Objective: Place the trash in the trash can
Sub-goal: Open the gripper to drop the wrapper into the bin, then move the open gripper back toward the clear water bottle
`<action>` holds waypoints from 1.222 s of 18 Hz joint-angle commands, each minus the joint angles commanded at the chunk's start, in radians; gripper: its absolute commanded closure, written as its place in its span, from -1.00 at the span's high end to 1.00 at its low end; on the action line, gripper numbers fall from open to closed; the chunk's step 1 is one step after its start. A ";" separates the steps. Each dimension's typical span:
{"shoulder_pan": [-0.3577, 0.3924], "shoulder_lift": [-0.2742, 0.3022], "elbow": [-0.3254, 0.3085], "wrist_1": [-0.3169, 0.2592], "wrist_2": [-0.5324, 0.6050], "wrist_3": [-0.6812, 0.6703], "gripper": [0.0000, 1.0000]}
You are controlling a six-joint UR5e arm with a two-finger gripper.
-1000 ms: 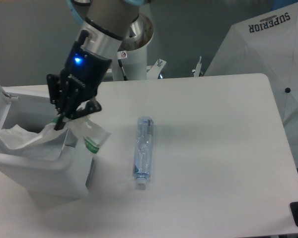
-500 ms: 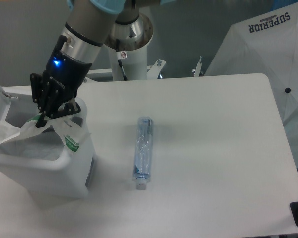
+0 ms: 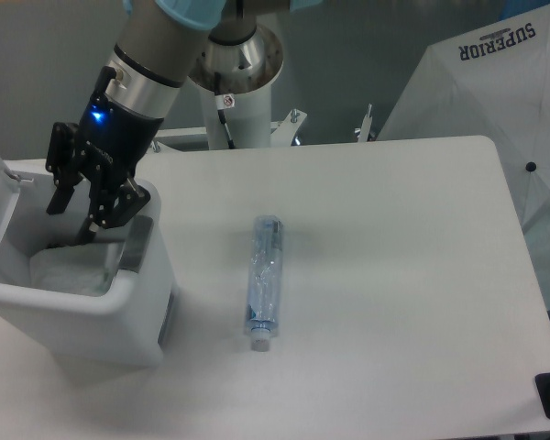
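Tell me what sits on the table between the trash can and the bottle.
Nothing: bare table separates the trash can from the bottle.

One fixed camera looks steeply down across the table (image 3: 394, 275) from its front.

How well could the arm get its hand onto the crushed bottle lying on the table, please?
Probably easily: the bottle lies alone on the bare table, nothing over or against it. The hand is open above the trash can, holding nothing.

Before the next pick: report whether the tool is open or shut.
Open. The tool hangs over the trash can with its fingers spread apart and nothing between them.
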 joint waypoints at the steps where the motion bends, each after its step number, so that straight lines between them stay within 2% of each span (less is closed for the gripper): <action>1: 0.009 -0.003 0.006 0.000 0.000 -0.002 1.00; 3: 0.047 -0.009 0.020 0.000 0.000 0.000 1.00; 5: 0.122 -0.020 0.041 0.000 -0.008 0.000 1.00; 8: 0.196 -0.077 0.084 -0.002 -0.011 -0.009 1.00; 11: 0.244 -0.156 0.118 -0.002 -0.011 -0.018 1.00; 13: 0.255 -0.224 0.150 -0.003 -0.009 -0.024 1.00; 16: 0.258 -0.342 0.247 -0.008 0.000 -0.121 1.00; 18: 0.261 -0.385 0.275 -0.009 0.003 -0.152 1.00; 22: 0.259 -0.426 0.284 -0.017 0.003 -0.184 1.00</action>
